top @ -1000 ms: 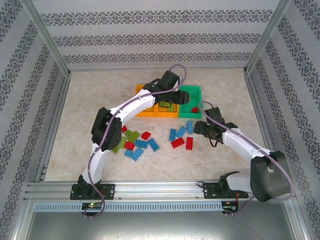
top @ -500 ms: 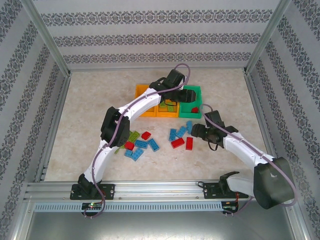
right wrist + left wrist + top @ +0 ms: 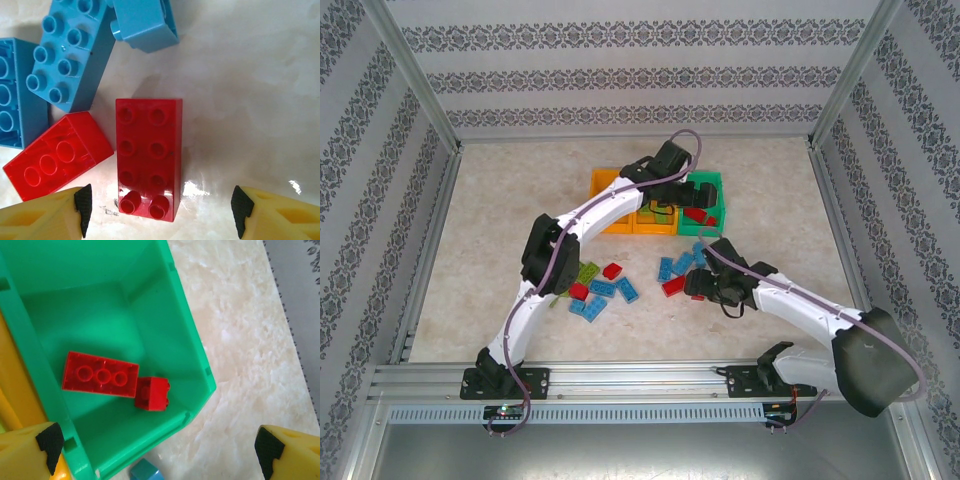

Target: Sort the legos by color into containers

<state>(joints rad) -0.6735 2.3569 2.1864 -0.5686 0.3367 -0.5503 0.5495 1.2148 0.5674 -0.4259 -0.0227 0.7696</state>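
Right gripper (image 3: pixel 161 207) shifts left, open astride a red lego (image 3: pixel 149 155); left gripper (image 3: pixel 159 444) gapes above green bin (image 3: pixel 195 355); most legos (image 3: pixel 600 285) unsorted.

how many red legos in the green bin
2: a long red plastic brick on the green plastic bin's floor, a smaller red one beside its end; none seem hidden

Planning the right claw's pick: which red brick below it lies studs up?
The centred red brick; the slanted red brick left of it shows its hollow underside.
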